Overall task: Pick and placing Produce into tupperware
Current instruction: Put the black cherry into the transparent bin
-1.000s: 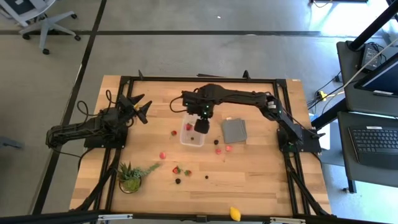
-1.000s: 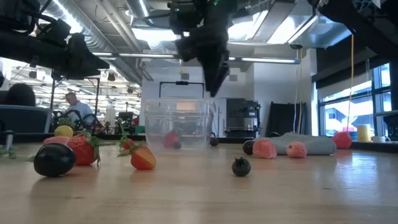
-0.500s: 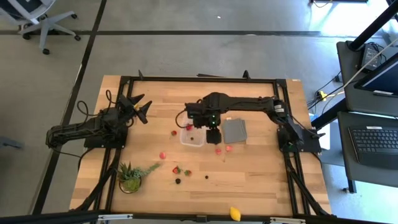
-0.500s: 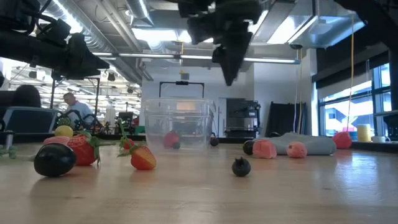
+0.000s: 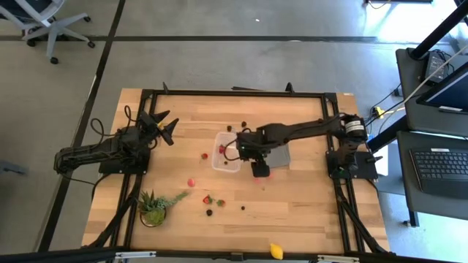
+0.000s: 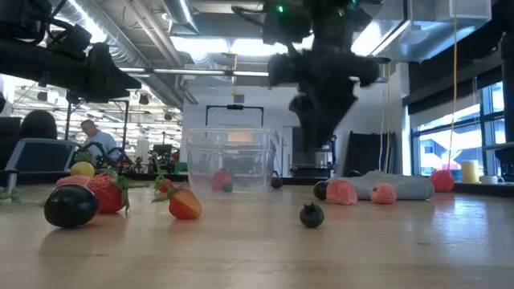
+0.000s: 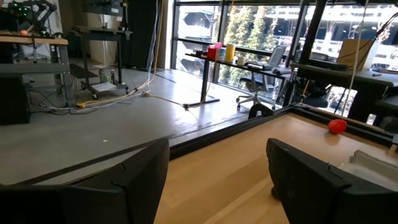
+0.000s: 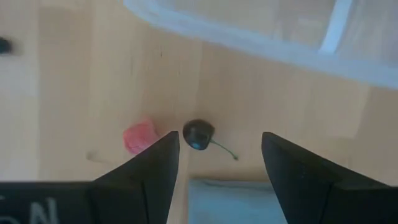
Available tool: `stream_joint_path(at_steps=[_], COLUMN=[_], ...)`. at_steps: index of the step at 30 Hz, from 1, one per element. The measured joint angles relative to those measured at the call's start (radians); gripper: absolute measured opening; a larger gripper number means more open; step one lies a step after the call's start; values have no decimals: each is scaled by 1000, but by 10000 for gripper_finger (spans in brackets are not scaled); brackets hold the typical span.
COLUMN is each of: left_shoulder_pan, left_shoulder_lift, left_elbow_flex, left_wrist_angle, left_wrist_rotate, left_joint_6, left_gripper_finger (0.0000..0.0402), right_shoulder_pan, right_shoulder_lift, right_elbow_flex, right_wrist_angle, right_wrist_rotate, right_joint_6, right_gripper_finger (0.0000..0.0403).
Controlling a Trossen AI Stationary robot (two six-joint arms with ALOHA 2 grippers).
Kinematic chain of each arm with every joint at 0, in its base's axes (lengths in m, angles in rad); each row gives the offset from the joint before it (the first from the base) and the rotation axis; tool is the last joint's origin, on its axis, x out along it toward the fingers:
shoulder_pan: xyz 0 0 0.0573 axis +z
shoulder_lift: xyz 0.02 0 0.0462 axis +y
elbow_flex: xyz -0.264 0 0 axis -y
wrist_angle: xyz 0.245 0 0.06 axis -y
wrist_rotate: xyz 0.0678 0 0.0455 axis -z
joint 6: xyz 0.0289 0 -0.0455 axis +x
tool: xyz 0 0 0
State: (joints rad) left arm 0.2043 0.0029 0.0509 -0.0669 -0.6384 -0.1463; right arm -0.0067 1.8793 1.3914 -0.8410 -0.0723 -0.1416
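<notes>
The clear tupperware [image 5: 227,155] stands mid-table with a red piece and a dark piece [image 6: 222,180] inside. My right gripper [image 5: 259,170] hangs open just to its right, pointing down. Straight below it lie a dark stemmed berry [image 8: 199,135] and a red piece [image 8: 138,137], untouched. More produce lies loose: strawberries [image 6: 185,203], dark berries [image 6: 312,214], pink pieces [image 6: 341,191], and a lemon [image 5: 276,250] at the near edge. My left gripper [image 5: 167,126] waits open at the table's left.
A flat grey square piece [image 5: 276,153] lies right of the tub, beside my right gripper. A green potted plant [image 5: 153,207] stands near the front left. A black frame [image 5: 241,93] rims the table. Bare wood lies at the near right.
My right gripper has moved from above the tupperware toward the table's right and near edges and come down, rolling about its own axis. It now hangs over the pieces beside the tub. Nothing on the table has moved.
</notes>
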Motion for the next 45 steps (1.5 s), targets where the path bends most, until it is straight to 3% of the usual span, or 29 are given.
stream_joint_path(at_steps=[10,18,29,45], left_shoulder_pan=[0,0,0,0], left_shoulder_lift=[0,0,0,0], left_elbow_flex=[0,0,0,0], left_wrist_angle=[0,0,0,0], left_wrist_rotate=[0,0,0,0], left_joint_6=[0,-1,-3,-1], left_gripper_finger=[261,261,261,261], right_shoulder_pan=[25,24,24,18], right_shoulder_lift=[10,16,75,76], right_elbow_flex=[-171,-188,-183,-185], right_wrist_angle=[200,287,254,215], right_wrist_rotate=[1,1,4,34], right_joint_6=[-20,-21,-20,12], right_gripper_finger=[229,229,229,115])
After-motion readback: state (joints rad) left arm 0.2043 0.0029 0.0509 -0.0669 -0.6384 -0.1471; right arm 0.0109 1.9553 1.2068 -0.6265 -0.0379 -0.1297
